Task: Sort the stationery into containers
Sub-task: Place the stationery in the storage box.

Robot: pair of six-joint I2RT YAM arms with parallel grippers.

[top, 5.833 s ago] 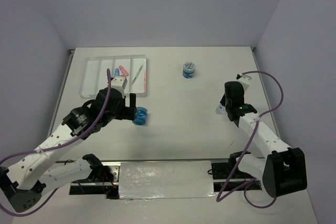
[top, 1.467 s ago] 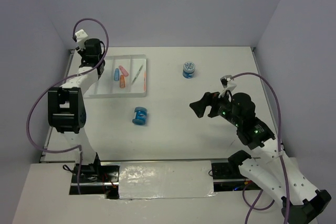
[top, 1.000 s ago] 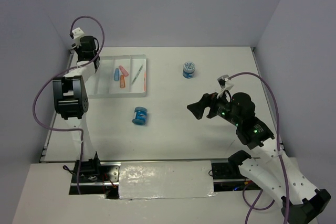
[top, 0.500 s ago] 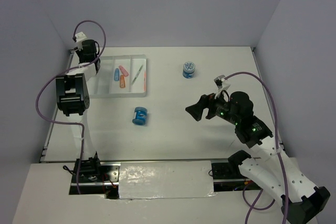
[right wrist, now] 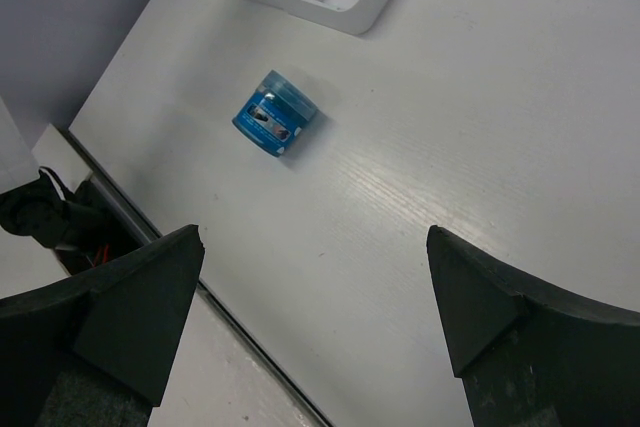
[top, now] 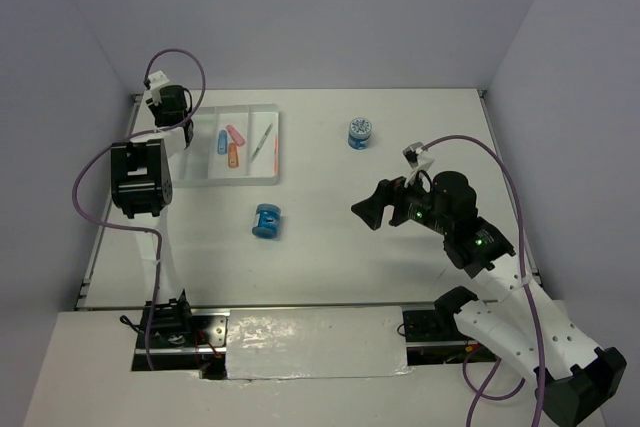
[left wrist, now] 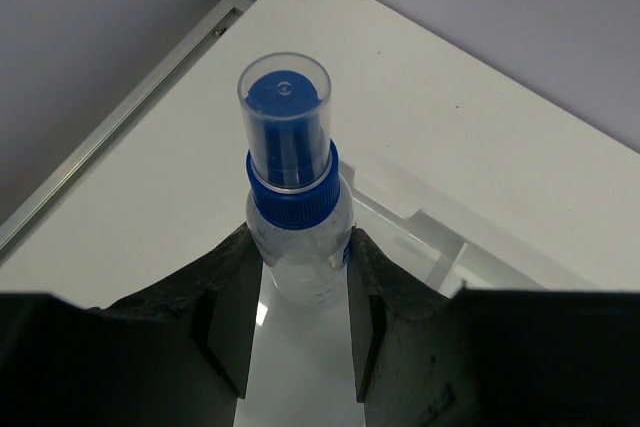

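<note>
Upper left of the overhead view: left fingers [left wrist: 225, 307] clamped on a small clear bottle [left wrist: 290, 147] with a blue cap, held upright beside the upper-left corner of the tray [top: 192, 157]. Centre right: right fingers [right wrist: 130, 297] spread wide, gripping nothing, above the desk [top: 330, 257]. One blue spool [top: 267, 220] lies on the desk below the tray, a second spool [top: 361, 132] at upper centre. Stubby pieces [top: 232, 155], grey-green pen [top: 263, 140] and orange pen [top: 276, 152] lie in the tray's right-hand compartments.

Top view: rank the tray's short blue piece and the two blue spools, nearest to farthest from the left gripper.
From the left gripper, holding a bottle:
1. short blue piece, inside the tray
2. near blue spool, in front of the tray
3. far blue spool, right of the tray
</note>
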